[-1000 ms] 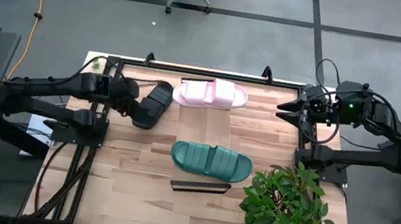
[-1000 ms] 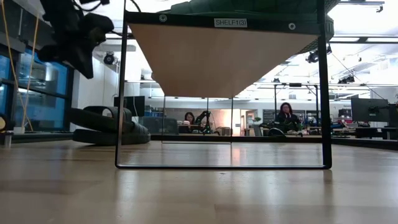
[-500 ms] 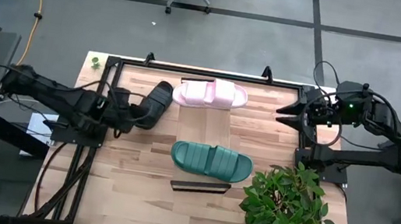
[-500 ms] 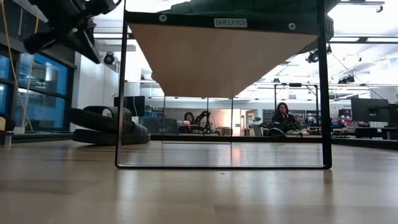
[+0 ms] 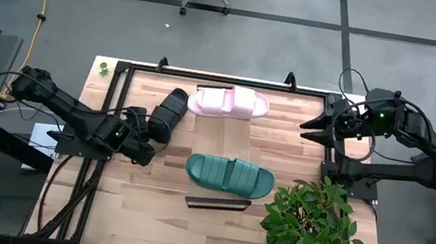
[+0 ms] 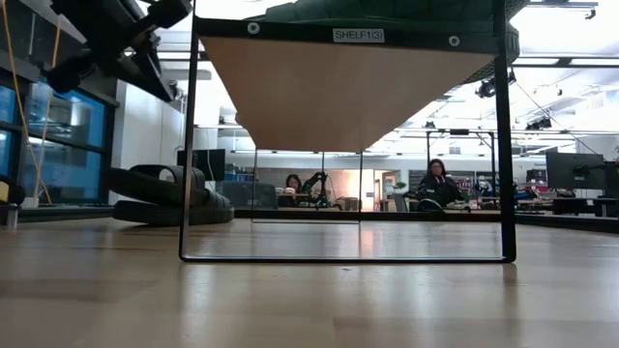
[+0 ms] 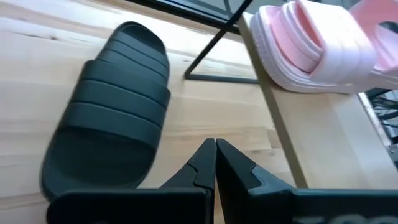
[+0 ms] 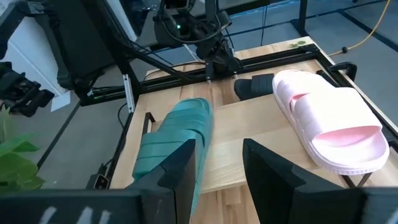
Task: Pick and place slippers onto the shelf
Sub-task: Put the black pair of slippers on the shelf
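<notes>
The black slipper (image 5: 168, 113) (image 7: 109, 143) lies sole down on the tabletop, left of the shelf (image 5: 224, 137). The pink slipper (image 5: 229, 102) (image 8: 329, 121) rests on the shelf's far end. The teal slipper (image 5: 229, 175) (image 8: 174, 140) rests on its near end. My left gripper (image 5: 147, 139) (image 7: 216, 146) is shut and hovers just near-side of the black slipper, touching nothing. My right gripper (image 5: 311, 127) (image 8: 217, 168) is open at the table's right edge, facing the shelf. In the low view the black slipper (image 6: 160, 198) shows beyond the shelf's frame.
A potted plant (image 5: 310, 229) fills the near right corner. A black metal frame (image 5: 123, 70) runs along the table's left and far edges. Bare wood (image 5: 146, 206) lies near-left of the shelf. People sit in the room (image 6: 440, 179) beyond the table.
My left gripper has turned but stayed by the black slipper's near end, its arm swinging round on the left. The black slipper stays on the table where it lay. The right arm has hardly moved.
</notes>
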Tool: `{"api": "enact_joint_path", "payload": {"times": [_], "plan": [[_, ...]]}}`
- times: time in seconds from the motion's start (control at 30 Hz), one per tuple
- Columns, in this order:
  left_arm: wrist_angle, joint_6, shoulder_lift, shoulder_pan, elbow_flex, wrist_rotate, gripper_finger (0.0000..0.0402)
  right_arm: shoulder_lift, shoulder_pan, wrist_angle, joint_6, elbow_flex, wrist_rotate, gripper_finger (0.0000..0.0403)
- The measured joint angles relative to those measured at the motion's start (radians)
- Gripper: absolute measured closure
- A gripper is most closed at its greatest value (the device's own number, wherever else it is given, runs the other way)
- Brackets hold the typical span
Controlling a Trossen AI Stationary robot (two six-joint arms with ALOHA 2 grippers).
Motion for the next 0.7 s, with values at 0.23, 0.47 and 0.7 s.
{"api": "enact_joint_path", "payload": {"times": [0.23, 0.47, 0.7], "plan": [[0.014, 0.000, 0.014, 0.000, 0.000, -0.046, 0.0401, 0.000, 0.000, 0.000, 0.006, 0.000, -0.001, 0.0279], [0.023, 0.001, 0.014, -0.002, -0.022, -0.068, 0.0401, 0.000, 0.000, 0.000, 0.015, 0.000, -0.008, 0.0279], [0.119, -0.001, 0.014, -0.020, -0.093, -0.062, 0.0401, 0.000, 0.000, 0.000, 0.033, 0.000, -0.008, 0.0279]]}}
